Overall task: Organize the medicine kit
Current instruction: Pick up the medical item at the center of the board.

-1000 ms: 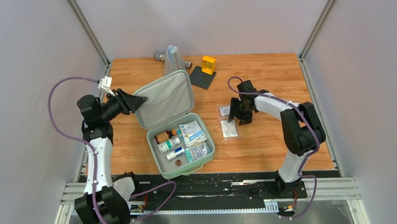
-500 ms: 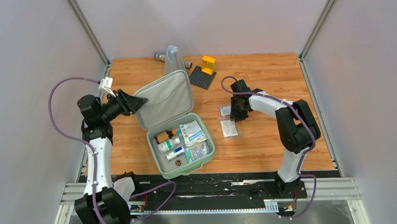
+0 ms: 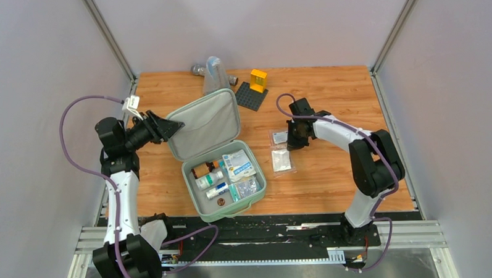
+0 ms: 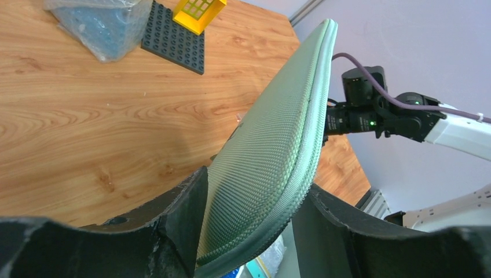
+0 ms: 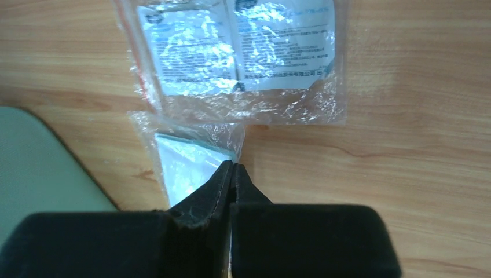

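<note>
Around the medicine kit's (image 3: pixel 187 178) seemingly light, stiff lid (image 4: pixel 272 150) at its rim, left fingers (image 4: pixel 179 231) are opening; right fingers (image 5: pixel 214 185) are clenched.

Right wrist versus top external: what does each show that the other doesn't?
Only right wrist: right hand shut at the small packet's corner, and the print on the large packet. Only top external: the medicine kit open and stocked, left hand on its lid, baseplate. Both: the two packets on the table, a green edge of the kit.
</note>
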Robot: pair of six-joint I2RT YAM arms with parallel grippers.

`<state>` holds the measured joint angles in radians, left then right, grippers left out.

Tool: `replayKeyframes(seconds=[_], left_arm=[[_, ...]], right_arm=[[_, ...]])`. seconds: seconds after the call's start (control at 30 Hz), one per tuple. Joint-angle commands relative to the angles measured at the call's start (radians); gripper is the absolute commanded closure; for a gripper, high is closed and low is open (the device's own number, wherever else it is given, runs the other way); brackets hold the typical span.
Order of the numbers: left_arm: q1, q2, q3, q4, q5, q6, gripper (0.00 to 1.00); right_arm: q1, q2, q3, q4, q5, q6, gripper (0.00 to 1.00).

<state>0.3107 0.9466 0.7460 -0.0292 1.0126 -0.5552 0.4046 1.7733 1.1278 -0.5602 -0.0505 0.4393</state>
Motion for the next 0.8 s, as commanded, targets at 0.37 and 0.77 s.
replayKeyframes(seconds=[0.37, 0.77], left_arm=[[-0.003, -0.028, 0.075, -0.013, 0.022, 0.000, 0.31], [-0.003, -0.045, 0.099, -0.054, 0.021, 0.015, 0.31]], right_arm=[[0.042, -0.350, -0.021, 0.090, -0.094, -0.153, 1.00], [0.132, -0.481, 0.021, 0.125, -0.070, -0.275, 1.00]])
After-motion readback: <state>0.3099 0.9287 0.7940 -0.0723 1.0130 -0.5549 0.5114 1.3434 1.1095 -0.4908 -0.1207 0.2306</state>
